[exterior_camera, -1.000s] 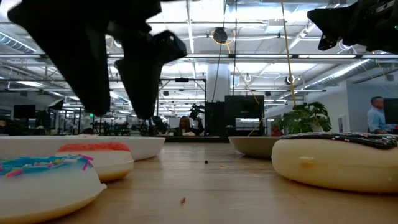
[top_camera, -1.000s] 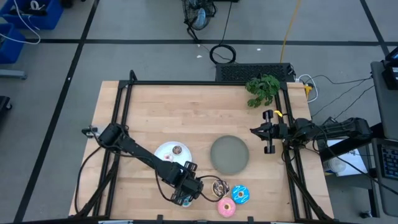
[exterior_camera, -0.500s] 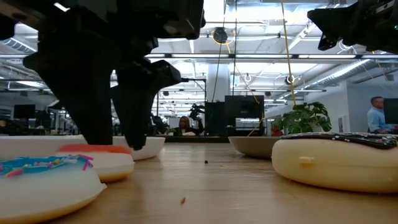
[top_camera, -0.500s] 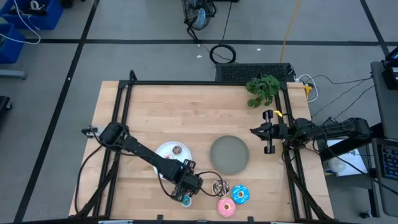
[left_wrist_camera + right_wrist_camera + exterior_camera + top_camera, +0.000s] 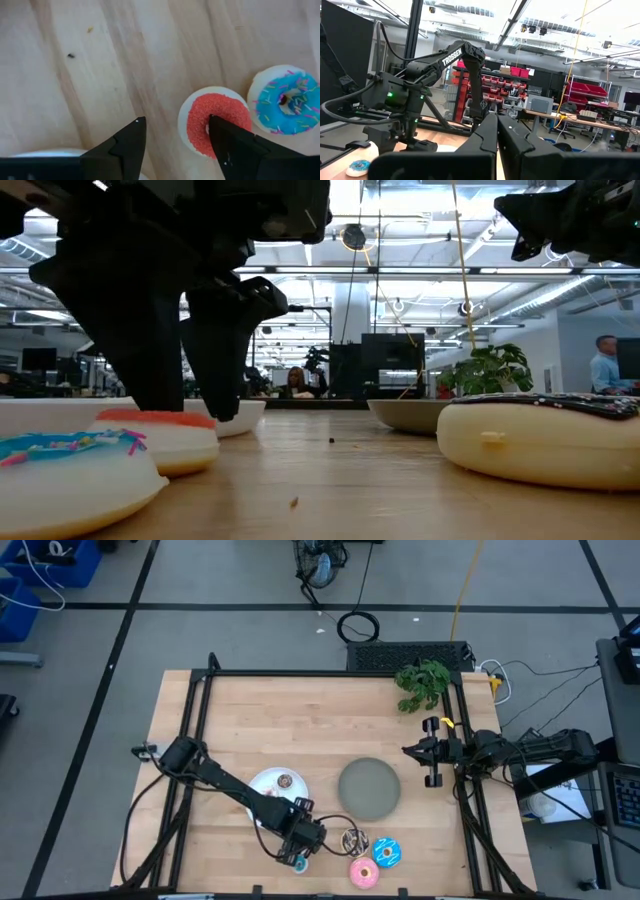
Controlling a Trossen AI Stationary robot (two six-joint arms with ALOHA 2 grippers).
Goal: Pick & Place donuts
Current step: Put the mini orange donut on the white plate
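My left gripper (image 5: 298, 850) (image 5: 172, 137) is open, pointing down near the table's near edge over a small red donut (image 5: 216, 120) (image 5: 155, 435). One finger stands at the donut's hole, the other on bare wood beside it. A small blue sprinkled donut (image 5: 284, 98) (image 5: 70, 470) lies next to it. The dark sprinkled chocolate donut (image 5: 352, 840), the large blue one (image 5: 387, 853) and the pink one (image 5: 364, 873) lie to the right. A small brown donut (image 5: 287, 780) lies on the white plate (image 5: 262, 783). My right gripper (image 5: 432, 752) is shut, held high at the table's right edge. My left gripper comes at the red donut from above, fingers pointing down. One fingertip (image 5: 214, 122) stands at the donut's hole (image 5: 207, 131); I cannot tell whether it touches. The donut lies flat on the table.
A grey plate (image 5: 369, 788) lies right of the white plate. A green plant (image 5: 423, 683) stands at the far right corner. Bare wood fills the table's far half. A person (image 5: 606, 365) stands in the room behind.
My left gripper has come down, still open, toward the small red donut, until its fingertips stand at the donut's top. The donuts have kept their places.
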